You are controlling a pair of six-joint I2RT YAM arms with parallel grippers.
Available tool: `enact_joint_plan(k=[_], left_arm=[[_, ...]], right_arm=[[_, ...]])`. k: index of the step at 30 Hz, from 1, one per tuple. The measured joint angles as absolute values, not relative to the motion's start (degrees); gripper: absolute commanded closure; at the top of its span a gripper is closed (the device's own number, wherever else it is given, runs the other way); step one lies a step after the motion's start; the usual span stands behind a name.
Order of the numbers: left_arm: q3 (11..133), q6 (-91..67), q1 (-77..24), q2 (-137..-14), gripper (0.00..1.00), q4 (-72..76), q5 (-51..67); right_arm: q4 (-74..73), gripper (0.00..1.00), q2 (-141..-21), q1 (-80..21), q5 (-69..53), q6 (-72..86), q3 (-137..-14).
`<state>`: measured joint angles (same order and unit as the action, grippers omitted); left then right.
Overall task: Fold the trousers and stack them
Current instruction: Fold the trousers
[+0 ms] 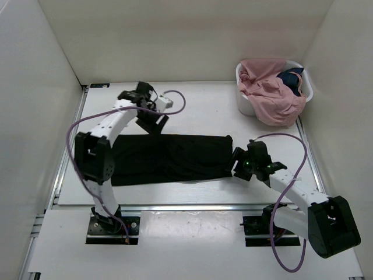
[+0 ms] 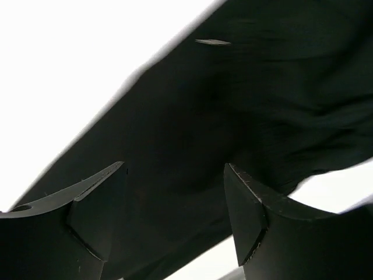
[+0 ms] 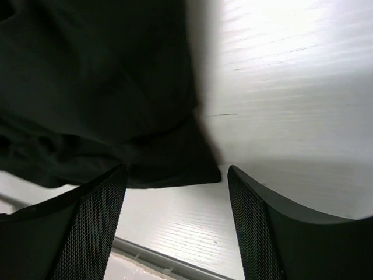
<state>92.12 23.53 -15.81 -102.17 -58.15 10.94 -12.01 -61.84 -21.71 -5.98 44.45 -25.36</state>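
The left arm rises from its base at the near edge, bends at the elbow over the left end of the table, and reaches away and to the right, so that the left gripper (image 1: pixel 152 123) hangs at the far long edge of the black soft-fabric trousers (image 1: pixel 175 157). Its jaws stand wide apart, and the left wrist view shows dark cloth below and beyond them with nothing pinched between them. The right arm runs from its base low across the near right side, its forearm angled up and to the left, bringing the right gripper (image 1: pixel 236 163) to the right end of the trousers. Its jaws are likewise spread wide and hold nothing; in the right wrist view the near corner of the trousers (image 3: pixel 175 169) lies just ahead of the gap between the mesh-faced fingers (image 3: pixel 93 216). The one pair of trousers lies flat as a long, narrow band across the middle of the white table (image 1: pixel 204 111), between the two grippers. One white plastic basket (image 1: pixel 242 76) sits at the far right corner and holds two garments: a pink garment (image 1: pixel 271 96) spilling over its rim and a small dark blue garment (image 1: pixel 291 79).
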Motion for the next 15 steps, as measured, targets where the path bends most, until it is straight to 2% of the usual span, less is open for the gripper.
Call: enact_joint_plan(k=[5, 7, 9, 11, 12, 13, 14, 15], left_arm=[[91.90, 21.78, -19.00, -113.47, 0.22, -59.96, 16.88], [92.12, 21.17, -19.07, -116.38, 0.20, -60.29, 17.98], [92.75, 20.64, -19.16, -118.56, 0.20, -60.45, 18.68], [93.60, 20.05, -19.49, -119.79, 0.37, -60.27, 19.22], [94.08, 19.92, -19.70, -120.31, 0.48, -60.10, 19.64], [94.54, 19.64, -19.92, -120.75, 0.60, -59.90, 20.03], [94.74, 19.31, -20.05, -121.08, 0.78, -59.66, 20.21], [94.83, 19.29, -20.16, -121.32, 0.85, -59.51, 20.45]], right_arm=[[-5.39, 0.27, -61.95, -21.47, -10.48, 45.15, -21.89], [-3.18, 0.32, -62.83, -21.30, -11.66, 46.06, -20.62], [-0.95, 0.46, -64.42, -20.97, -12.49, 46.35, -20.36], [1.50, 0.59, -66.78, -20.62, -13.58, 46.92, -19.99], [2.24, 0.75, -67.61, -20.49, -14.04, 47.27, -19.84], [2.83, 0.83, -68.42, -20.23, -14.57, 47.51, -19.57], [2.87, 0.91, -68.77, -20.14, -14.72, 47.66, -19.22], [2.57, 1.00, -68.79, -19.97, -15.27, 47.81, -18.79]])
